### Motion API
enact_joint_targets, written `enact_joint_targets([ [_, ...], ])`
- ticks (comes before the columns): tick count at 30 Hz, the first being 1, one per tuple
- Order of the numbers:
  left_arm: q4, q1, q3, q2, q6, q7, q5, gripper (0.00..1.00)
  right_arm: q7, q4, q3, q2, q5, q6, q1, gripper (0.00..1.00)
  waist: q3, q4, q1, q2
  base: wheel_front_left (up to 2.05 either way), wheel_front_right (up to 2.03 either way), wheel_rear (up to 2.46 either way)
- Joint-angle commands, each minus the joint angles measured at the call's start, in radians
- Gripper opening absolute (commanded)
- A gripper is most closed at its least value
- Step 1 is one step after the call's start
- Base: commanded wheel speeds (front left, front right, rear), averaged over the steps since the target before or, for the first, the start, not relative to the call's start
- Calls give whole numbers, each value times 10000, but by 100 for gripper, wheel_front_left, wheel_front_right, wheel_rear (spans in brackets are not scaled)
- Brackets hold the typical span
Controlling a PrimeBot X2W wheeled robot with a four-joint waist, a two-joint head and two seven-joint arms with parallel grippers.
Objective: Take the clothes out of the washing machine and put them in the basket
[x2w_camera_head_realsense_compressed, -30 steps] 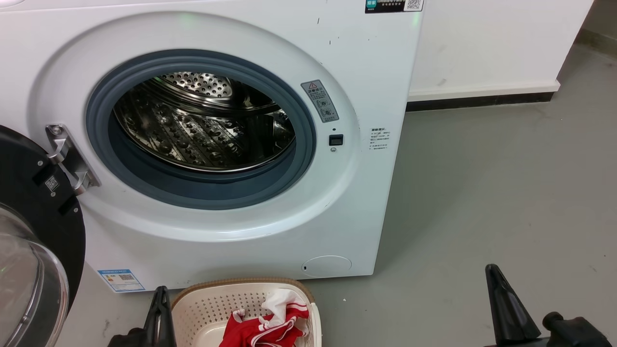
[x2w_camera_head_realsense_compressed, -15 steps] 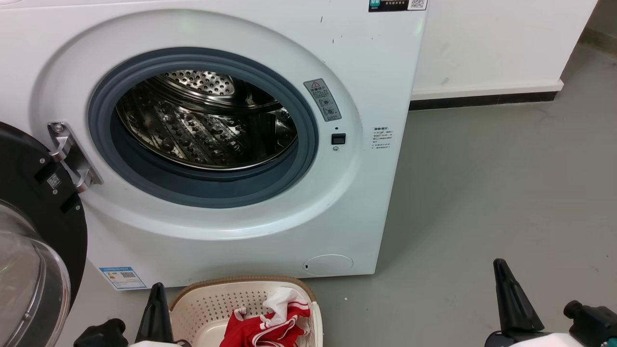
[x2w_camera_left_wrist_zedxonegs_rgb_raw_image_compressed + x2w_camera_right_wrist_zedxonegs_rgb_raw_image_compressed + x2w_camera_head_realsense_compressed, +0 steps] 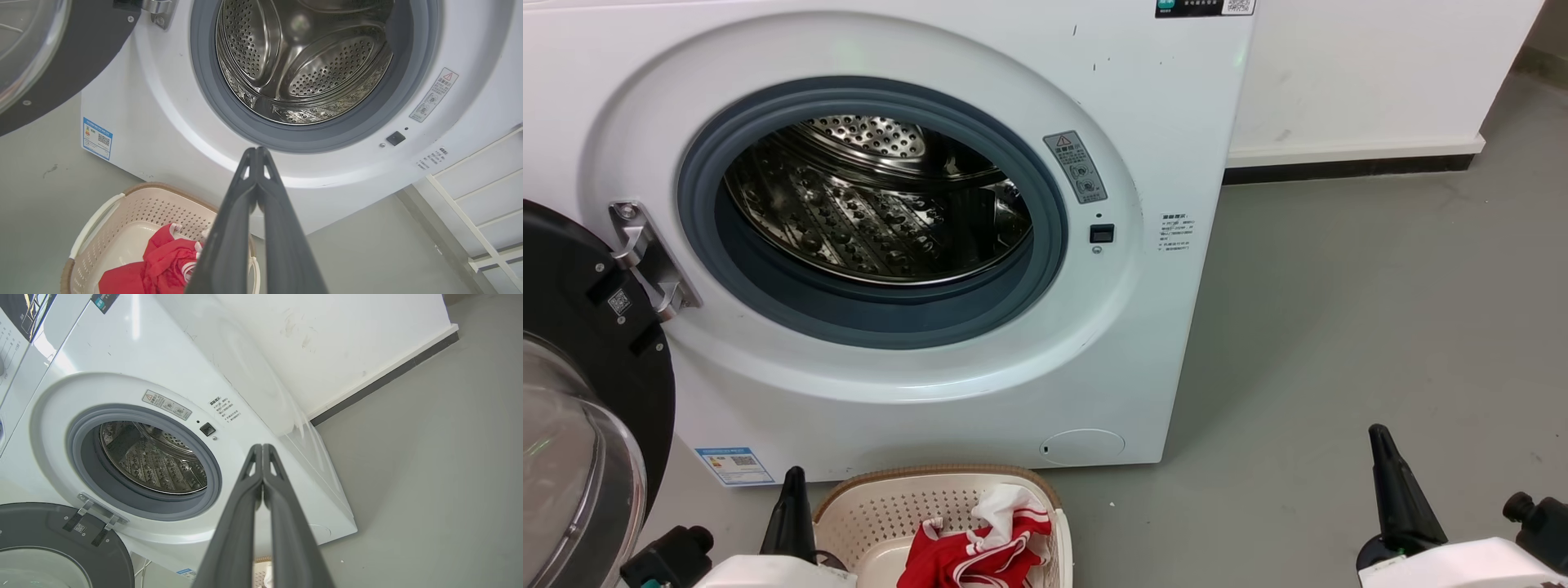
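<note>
Jaws pressed flat together on the left gripper (image 3: 256, 152) and on the right gripper (image 3: 262, 448) alike, nothing between them. Both held low and near: left one just left of the basket (image 3: 931, 474), right one well off to the right over bare floor (image 3: 1339, 327). In the basket, toward its right wall, the clothes (image 3: 980, 545): a crumpled red heap with white trim, partly cut off by the head view's bottom edge. Farther off, the washing machine (image 3: 1168, 122), door (image 3: 580, 343) swung open to the left, drum (image 3: 874, 204) bare steel behind the grey seal (image 3: 882, 322). Fabric judged light, limp and not fragile, apt to drape and to drag on the seal. Best pinched at a raised fold or bunched ridge, not at a flat edge. Probably close to done, barring a piece out of sight low in the drum.
</note>
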Motion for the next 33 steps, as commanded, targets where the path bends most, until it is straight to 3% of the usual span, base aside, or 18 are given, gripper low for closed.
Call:
enact_joint_targets([
  [1,-67,-298,55,38,-84,62,-361,0,63,-35,-40,-80,381,-2,-307,0,4,7,-1,0,0,0,0],
  [33,514,-1087,349,30,-692,1060,-4550,0,995,748,-359,-137,4559,-3,-1115,0,96,172,-1,0,0,0,0],
])
